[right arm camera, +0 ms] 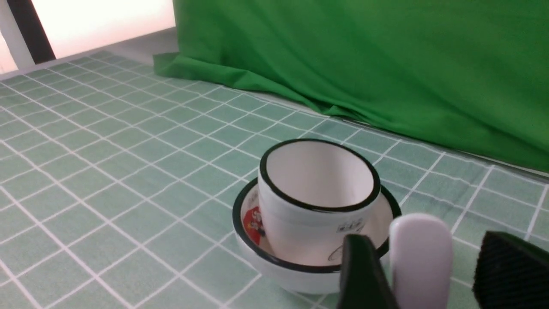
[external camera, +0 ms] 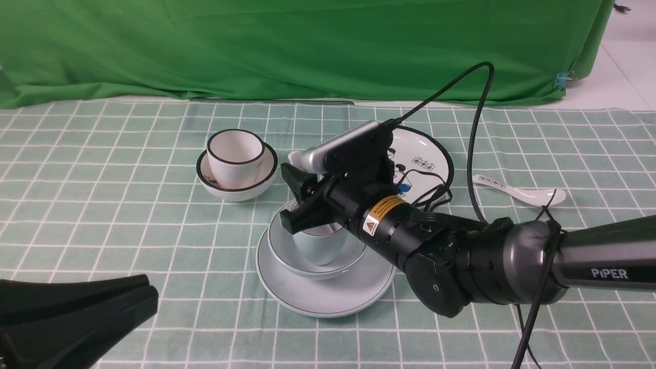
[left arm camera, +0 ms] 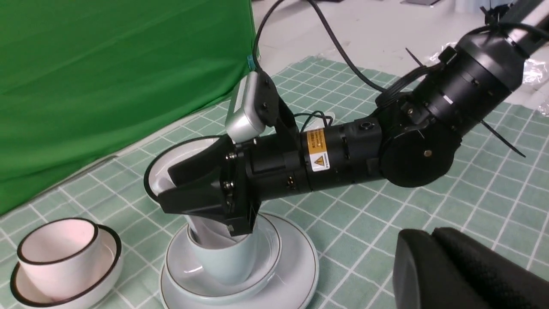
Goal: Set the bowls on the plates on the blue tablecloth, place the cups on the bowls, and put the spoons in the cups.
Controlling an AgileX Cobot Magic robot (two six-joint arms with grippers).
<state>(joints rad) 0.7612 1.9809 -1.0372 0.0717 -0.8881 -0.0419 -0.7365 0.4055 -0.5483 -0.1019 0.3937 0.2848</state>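
Observation:
A pale blue cup (external camera: 320, 247) stands in the pale blue bowl (external camera: 287, 251) on the pale blue plate (external camera: 328, 294). My right gripper (external camera: 289, 197) hangs over this cup with its jaws apart around the plain white spoon (right arm camera: 420, 257). The spoon's lower end rests in the cup (left arm camera: 210, 237), and a gap shows beside its handle. The white black-rimmed cup (external camera: 234, 156) sits in the white bowl (external camera: 238, 190) on the tablecloth (external camera: 102, 205). The cartoon plate (external camera: 428, 159) is bare. The marked spoon (external camera: 520, 192) lies to the right. My left gripper (external camera: 148, 292) is shut and empty.
The green backdrop cloth (external camera: 307, 46) hangs along the far edge. My right arm (external camera: 487, 266) and its cable (external camera: 474, 133) cross over the cartoon plate's near side. Bare floor (external camera: 625, 66) shows at the far right.

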